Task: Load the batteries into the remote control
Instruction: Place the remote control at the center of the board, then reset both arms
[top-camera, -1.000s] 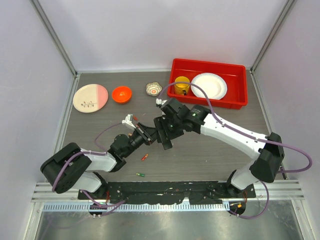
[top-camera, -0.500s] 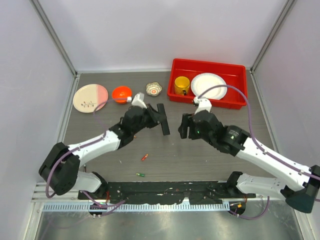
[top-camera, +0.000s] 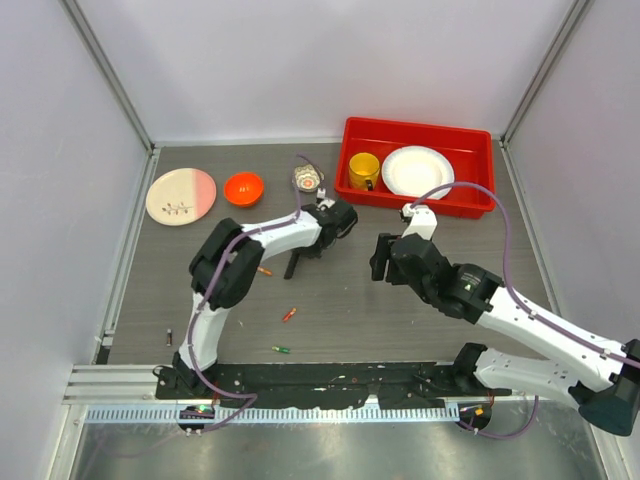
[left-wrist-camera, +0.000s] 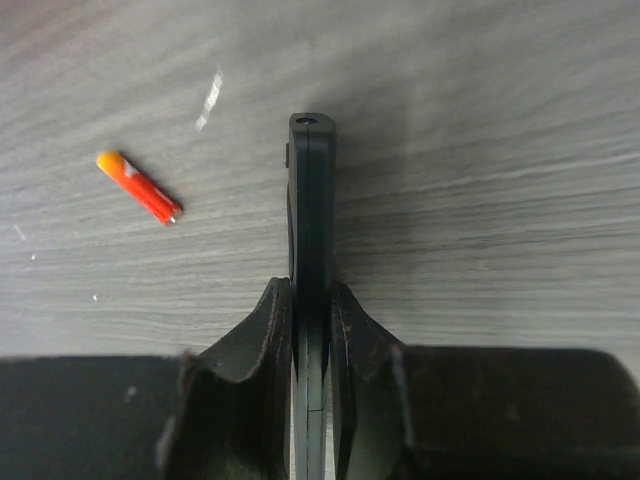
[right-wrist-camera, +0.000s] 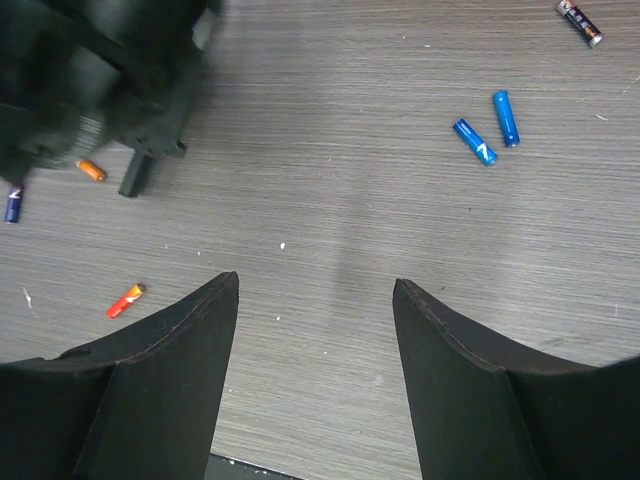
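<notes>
Overhead view of a grey desk (top-camera: 420, 320) with two robot arms reaching toward its middle. The left end effector (top-camera: 308, 246) is closed on the remote control (top-camera: 294, 263), a slim black bar. In the left wrist view its two fingers (left-wrist-camera: 270, 320) pinch the bar's flat faces, so the remote control is seen edge-on, sticking out over the desk. An orange battery (top-camera: 264, 270) lies just left of the bar. A red battery (top-camera: 289, 314) and a green battery (top-camera: 281, 349) lie nearer the arm bases.

The right end effector (top-camera: 384, 258) hangs at centre right with its fingers spread and nothing between them. In its wrist view, two blue batteries (right-wrist-camera: 488, 130) lie close together on the desk.

At the far right, a red bin (top-camera: 470, 205) holds a yellow mug (top-camera: 363, 170) and a white plate (top-camera: 418, 172). Left of the bin stands a small patterned bowl (top-camera: 307, 178), its contents too small to make out. Further left are an orange bowl (top-camera: 243, 187) and a pink and cream plate (top-camera: 181, 195).
</notes>
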